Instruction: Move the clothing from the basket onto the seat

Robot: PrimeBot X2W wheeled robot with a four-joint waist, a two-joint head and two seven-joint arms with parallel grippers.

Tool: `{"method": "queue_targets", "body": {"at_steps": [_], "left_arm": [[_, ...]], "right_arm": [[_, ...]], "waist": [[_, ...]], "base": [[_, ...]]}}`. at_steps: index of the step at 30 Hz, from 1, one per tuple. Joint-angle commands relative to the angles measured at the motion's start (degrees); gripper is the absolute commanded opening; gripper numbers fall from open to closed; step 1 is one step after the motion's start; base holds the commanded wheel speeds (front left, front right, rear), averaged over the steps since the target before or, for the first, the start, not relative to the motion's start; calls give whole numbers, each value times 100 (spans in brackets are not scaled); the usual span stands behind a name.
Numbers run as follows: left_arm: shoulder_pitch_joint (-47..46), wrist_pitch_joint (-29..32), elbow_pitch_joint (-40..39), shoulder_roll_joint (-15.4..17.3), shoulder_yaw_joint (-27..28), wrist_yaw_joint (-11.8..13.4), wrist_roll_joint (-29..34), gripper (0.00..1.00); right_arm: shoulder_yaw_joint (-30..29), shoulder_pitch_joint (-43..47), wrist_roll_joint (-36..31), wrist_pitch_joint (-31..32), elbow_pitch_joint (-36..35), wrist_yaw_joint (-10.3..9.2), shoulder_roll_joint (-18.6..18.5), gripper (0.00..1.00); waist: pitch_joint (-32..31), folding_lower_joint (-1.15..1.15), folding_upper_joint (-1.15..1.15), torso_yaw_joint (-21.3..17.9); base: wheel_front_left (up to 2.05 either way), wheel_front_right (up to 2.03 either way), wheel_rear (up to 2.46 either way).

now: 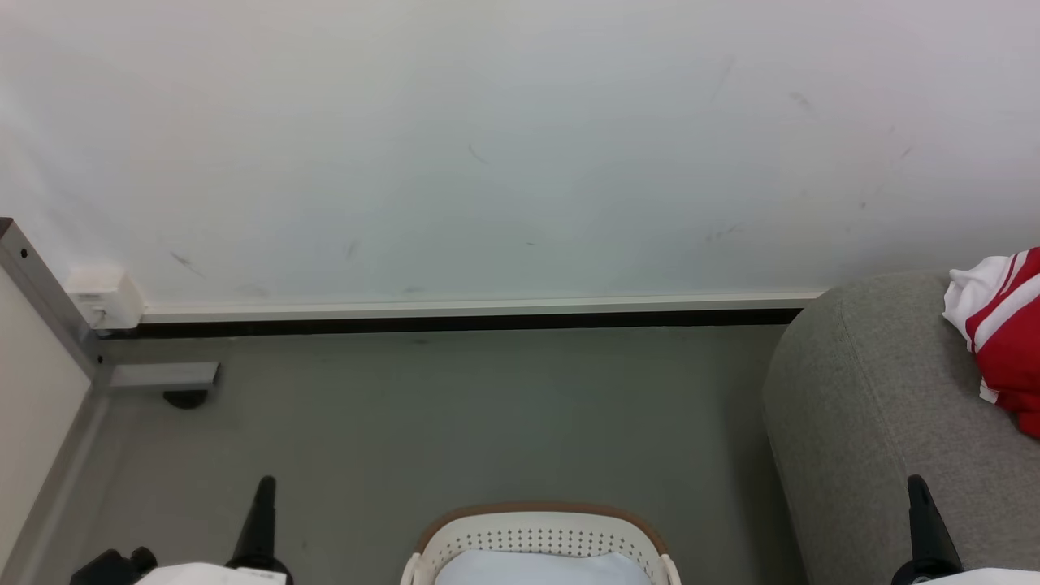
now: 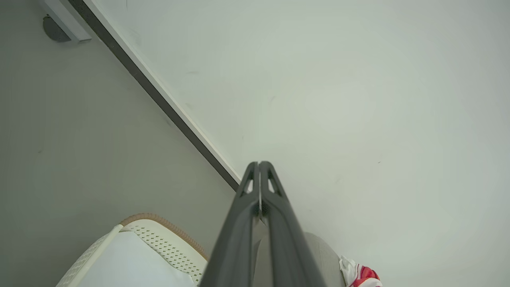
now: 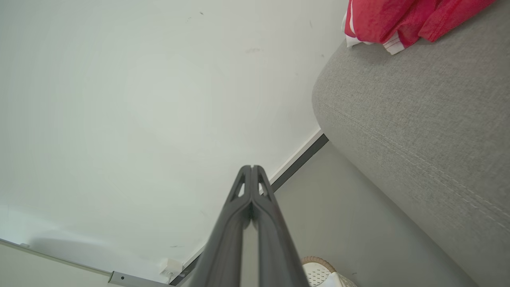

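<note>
Pale wall [image 1: 487, 162] and grey floor [image 1: 447, 406] make the background. The basket [image 1: 540, 520] stands on that floor at the bottom middle of the head view, most of it cut off by the edge. Right of the basket, and apart from it, rises the seat [image 1: 861, 406]. On the seat's top, on the side away from the basket, lies the clothing [image 1: 1007, 341], a rumpled red-and-white heap. At least one garment therefore looks delivered. The part of the basket's inside that shows is pale and smooth. Whether that is bare bottom or a white panel of another garment cannot be told, so what is left of the task hangs on that. The left hand [image 1: 265, 483] hovers left of the basket and the right hand [image 1: 916, 481] right of it, in front of the seat. In the wrist views each is clenched tight with nothing caught in it. Neither reaches into the basket, so if a garment waits there, a fresh reach down is needed.
</note>
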Motion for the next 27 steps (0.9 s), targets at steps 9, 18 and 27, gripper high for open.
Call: {"method": "queue_targets", "body": {"at_steps": [9, 18, 27], "left_arm": [[-163, 163, -167, -15, 120, 16, -667, 0], [-194, 300, -243, -38, 191, 22, -1165, 0], [-223, 415, -304, -61, 253, 16, -1590, 0]], "right_arm": [[-64, -217, 703, 161, -104, -7, -81, 0], [-90, -274, 1244, 290, -134, -8, -93, 0], [-112, -332, 1740, 401, -160, -9, -102, 0]], "waist": [[29, 0, 0, 0], [56, 0, 0, 0], [83, 0, 0, -1]], "base": [[0, 0, 0], [0, 0, 0], [0, 0, 0]]}}
